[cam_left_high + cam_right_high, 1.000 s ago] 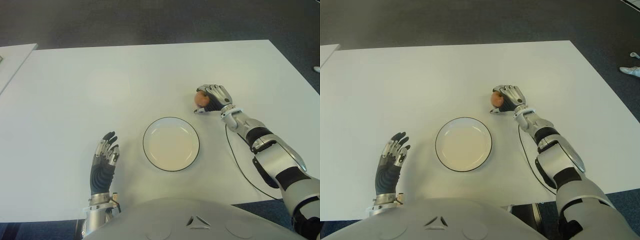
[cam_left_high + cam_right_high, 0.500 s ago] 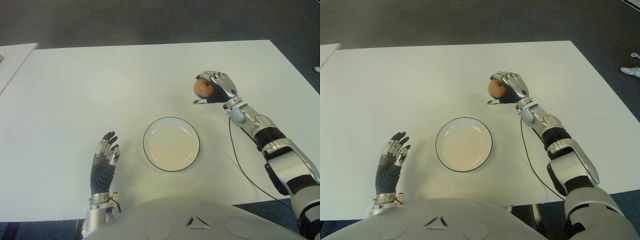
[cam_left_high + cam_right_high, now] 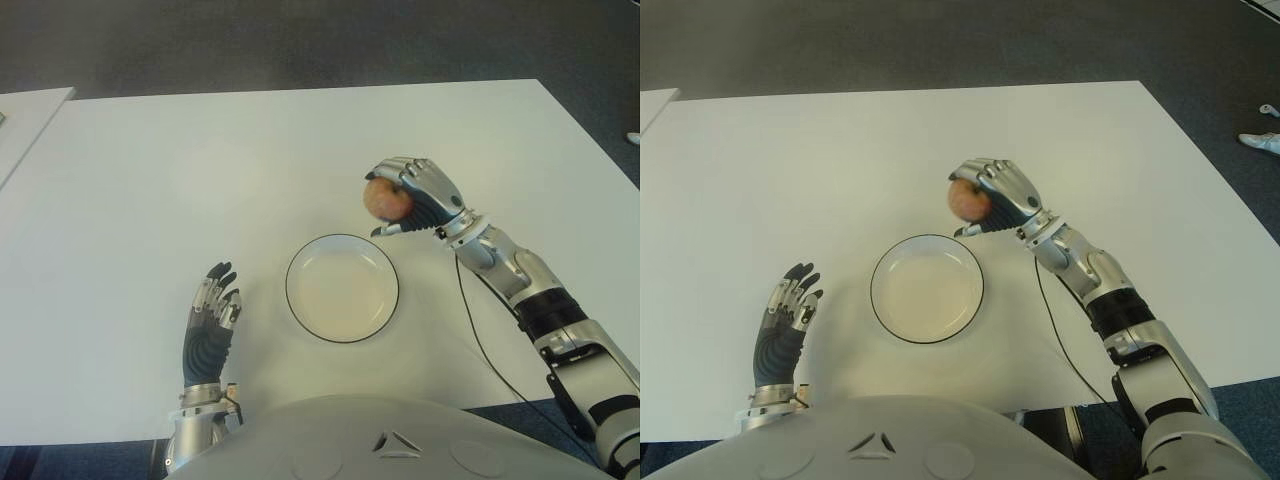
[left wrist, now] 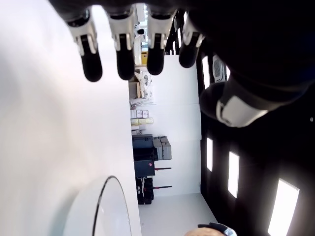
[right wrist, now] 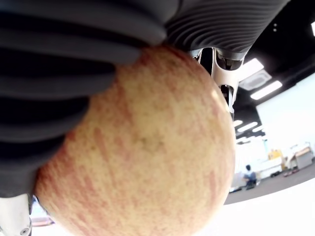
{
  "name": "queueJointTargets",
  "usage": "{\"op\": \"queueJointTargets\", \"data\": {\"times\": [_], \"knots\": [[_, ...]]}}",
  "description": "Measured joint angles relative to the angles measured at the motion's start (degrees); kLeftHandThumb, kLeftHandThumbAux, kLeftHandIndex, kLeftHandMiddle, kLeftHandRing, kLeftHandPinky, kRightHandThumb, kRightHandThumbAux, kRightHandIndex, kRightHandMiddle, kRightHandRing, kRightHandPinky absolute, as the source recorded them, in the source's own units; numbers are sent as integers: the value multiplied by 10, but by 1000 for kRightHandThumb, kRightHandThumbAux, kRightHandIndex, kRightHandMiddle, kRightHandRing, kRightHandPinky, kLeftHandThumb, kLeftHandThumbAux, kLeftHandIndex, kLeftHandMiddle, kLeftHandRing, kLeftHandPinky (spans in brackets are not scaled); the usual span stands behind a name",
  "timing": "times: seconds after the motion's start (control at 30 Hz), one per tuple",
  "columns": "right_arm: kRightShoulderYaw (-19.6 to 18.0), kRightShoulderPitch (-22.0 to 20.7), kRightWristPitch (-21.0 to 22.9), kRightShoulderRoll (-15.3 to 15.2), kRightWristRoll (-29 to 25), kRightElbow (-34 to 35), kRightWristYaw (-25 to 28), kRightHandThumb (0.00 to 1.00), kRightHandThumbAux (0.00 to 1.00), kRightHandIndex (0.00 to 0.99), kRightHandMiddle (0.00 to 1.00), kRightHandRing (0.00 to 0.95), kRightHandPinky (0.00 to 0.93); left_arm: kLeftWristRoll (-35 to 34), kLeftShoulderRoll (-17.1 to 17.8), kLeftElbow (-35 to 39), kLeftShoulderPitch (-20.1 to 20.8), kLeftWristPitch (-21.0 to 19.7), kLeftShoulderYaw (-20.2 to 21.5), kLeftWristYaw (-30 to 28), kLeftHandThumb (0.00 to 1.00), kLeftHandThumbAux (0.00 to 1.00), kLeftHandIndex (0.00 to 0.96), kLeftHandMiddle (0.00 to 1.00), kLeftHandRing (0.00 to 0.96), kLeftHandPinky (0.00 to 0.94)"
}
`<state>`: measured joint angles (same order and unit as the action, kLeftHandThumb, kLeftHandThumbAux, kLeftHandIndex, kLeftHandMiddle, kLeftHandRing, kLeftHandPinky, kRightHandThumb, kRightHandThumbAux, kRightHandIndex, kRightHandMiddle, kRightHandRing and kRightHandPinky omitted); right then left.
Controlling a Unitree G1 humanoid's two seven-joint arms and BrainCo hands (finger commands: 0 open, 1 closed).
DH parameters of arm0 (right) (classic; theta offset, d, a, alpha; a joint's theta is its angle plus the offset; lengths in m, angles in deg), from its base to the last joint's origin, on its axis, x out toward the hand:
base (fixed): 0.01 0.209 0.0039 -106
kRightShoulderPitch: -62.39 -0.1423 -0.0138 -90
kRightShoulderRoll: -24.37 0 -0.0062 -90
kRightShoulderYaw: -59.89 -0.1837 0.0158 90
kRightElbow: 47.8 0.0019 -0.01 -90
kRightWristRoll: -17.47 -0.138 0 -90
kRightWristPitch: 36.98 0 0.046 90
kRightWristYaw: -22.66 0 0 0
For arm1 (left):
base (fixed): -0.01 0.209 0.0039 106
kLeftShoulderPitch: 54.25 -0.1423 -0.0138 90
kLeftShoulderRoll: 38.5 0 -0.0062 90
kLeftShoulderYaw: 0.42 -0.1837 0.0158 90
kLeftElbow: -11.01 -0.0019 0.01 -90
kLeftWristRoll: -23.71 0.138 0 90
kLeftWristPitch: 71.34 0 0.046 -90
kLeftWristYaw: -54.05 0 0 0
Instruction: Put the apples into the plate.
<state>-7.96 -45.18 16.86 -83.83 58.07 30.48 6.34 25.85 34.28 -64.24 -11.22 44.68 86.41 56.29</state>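
1. While the wide white rectangular bench (image 3: 200,160) takes up most of both eye views, it carries only one thing that counts here, and dark carpet (image 3: 300,40) lies beyond its far edge.
2. Near the bench's front edge sits the round, shallow white plate with a thin dark rim (image 3: 290,300); nothing is in it yet.
3. Reaching in from the right side, the silver and black right hand (image 3: 418,195) hangs above the bench just past the plate's far right rim, its fingers (image 3: 1002,180) clenched around the fruit.
4. Left of the plate and apart from it, the left hand (image 3: 210,320) shows with fingers (image 4: 125,54) straight and spread, gripping nothing.
5. Smallest is the round yellow-red streaked apple (image 3: 385,198), held clear of the bench inside the right hand; the right wrist view shows it filling the palm.
6. Judging by this, the carry step is in hand: the apple needs bringing a little nearer and leftward until it is over the plate's centre, then lowering before the fingers let go, so it does not roll off the shallow rim.
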Motion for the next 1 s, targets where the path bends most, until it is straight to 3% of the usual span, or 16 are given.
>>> {"op": "queueJointTargets", "data": {"times": [0.6, 1.0], "knots": [[4, 66, -47, 11, 43, 122, 46, 536, 771, 833, 901, 886, 885, 2, -9, -1, 1, 0, -2, 0, 131, 529, 135, 139, 163, 207], [24, 92, -67, 47, 50, 145, 69, 625, 732, 852, 905, 894, 898, 23, -13, 0, 2, 3, -9, 1, 140, 533, 122, 134, 160, 200]]}}
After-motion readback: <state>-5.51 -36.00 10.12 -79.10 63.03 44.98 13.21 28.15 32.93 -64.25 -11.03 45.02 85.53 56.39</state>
